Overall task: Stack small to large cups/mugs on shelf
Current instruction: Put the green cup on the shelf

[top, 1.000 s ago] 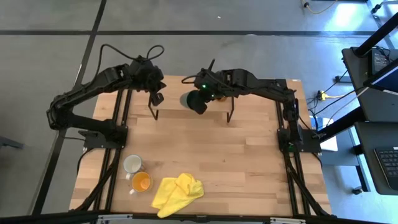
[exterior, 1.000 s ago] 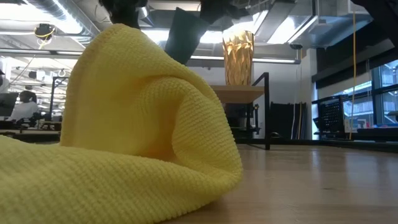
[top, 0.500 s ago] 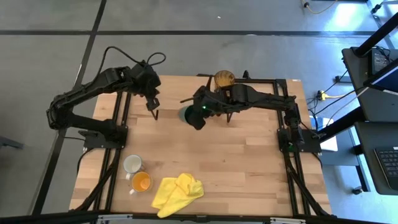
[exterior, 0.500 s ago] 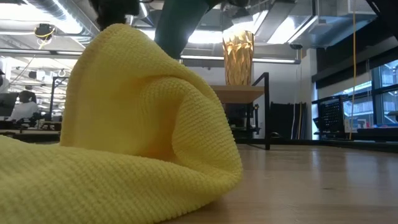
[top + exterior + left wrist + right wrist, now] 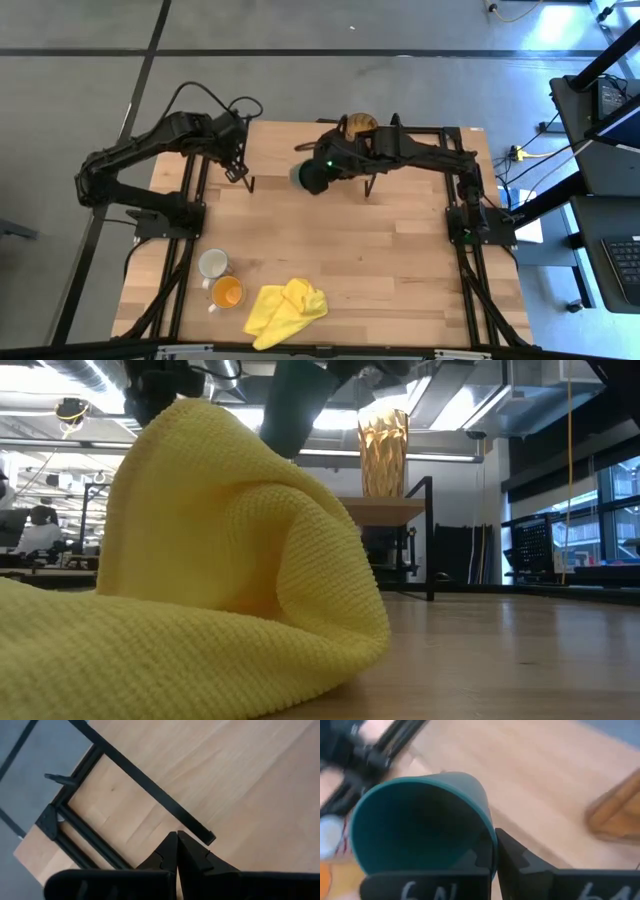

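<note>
Dark green cup point(image 5: 303, 177) is held clamped by its rim in the right gripper point(image 5: 318, 175), raised above the table point(image 5: 400, 250) near the shelf point(image 5: 385, 510), on which the amber tumbler point(image 5: 360, 125) stands upright. Left gripper point(image 5: 236, 170) is positioned over the table's far left part with its fingers point(image 5: 167, 855) pressed together and nothing between them. White-grey mug point(image 5: 213, 263) and orange mug point(image 5: 227, 292) are set side by side near the front edge, beside the yellow cloth point(image 5: 286, 309).

Even, bright overhead light; soft shadows on tabletop point(image 5: 330, 240). Low view: ceiling strip glare, near yellow cloth point(image 5: 200, 580) fills frame. Right wrist view motion-blurred round dark green cup point(image 5: 420, 820).
</note>
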You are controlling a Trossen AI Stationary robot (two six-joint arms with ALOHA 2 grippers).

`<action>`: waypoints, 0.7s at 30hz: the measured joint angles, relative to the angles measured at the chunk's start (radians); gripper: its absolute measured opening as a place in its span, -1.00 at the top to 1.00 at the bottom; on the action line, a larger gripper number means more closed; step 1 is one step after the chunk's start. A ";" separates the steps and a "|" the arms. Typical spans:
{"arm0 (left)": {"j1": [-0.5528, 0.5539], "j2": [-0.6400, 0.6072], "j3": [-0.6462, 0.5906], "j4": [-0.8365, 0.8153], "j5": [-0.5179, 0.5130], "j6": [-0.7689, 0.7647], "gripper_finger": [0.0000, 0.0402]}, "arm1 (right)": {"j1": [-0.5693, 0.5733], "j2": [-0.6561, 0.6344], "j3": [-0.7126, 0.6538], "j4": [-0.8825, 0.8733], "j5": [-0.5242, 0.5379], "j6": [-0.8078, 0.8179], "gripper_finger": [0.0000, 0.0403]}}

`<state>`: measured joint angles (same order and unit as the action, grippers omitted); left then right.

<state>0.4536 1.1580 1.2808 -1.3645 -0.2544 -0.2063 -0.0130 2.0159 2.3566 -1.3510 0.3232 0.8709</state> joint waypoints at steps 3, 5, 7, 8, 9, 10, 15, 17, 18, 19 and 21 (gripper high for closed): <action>-0.029 0.000 0.000 0.000 -0.034 -0.032 1.00 | -0.015 -0.009 0.000 0.024 0.023 0.045 0.95; -0.048 0.000 0.000 0.000 -0.048 -0.052 1.00 | -0.025 -0.014 0.000 0.036 0.021 0.069 0.96; -0.064 0.000 0.000 0.000 -0.051 -0.055 1.00 | -0.043 -0.018 0.001 0.020 0.002 0.096 0.96; -0.071 0.000 0.000 -0.001 -0.051 -0.055 1.00 | -0.051 -0.018 0.001 -0.015 -0.005 0.120 0.97; -0.079 0.000 0.000 -0.003 -0.051 -0.055 1.00 | -0.058 -0.019 0.001 -0.054 -0.007 0.141 0.97; -0.085 0.000 0.000 -0.010 -0.051 -0.055 1.00 | -0.063 -0.019 0.000 -0.087 -0.005 0.161 0.97; -0.109 0.000 0.000 -0.054 -0.046 -0.055 1.00 | -0.062 -0.019 0.000 -0.218 0.059 0.265 0.96; -0.117 0.000 0.000 -0.072 -0.045 -0.054 1.00 | -0.057 -0.019 0.000 -0.221 0.085 0.284 0.96; -0.120 0.000 0.000 -0.077 -0.044 -0.054 1.00 | -0.055 -0.019 0.000 -0.217 0.094 0.295 0.96; -0.123 0.000 0.000 -0.080 -0.044 -0.054 1.00 | -0.055 -0.019 0.000 -0.216 0.101 0.300 0.96; -0.128 0.000 0.000 -0.094 -0.042 -0.054 1.00 | -0.054 -0.020 0.000 -0.218 0.101 0.304 0.96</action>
<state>0.3256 1.1576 1.2804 -1.4584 -0.2966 -0.2604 -0.0669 1.9961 2.3569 -1.5688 0.4247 1.1745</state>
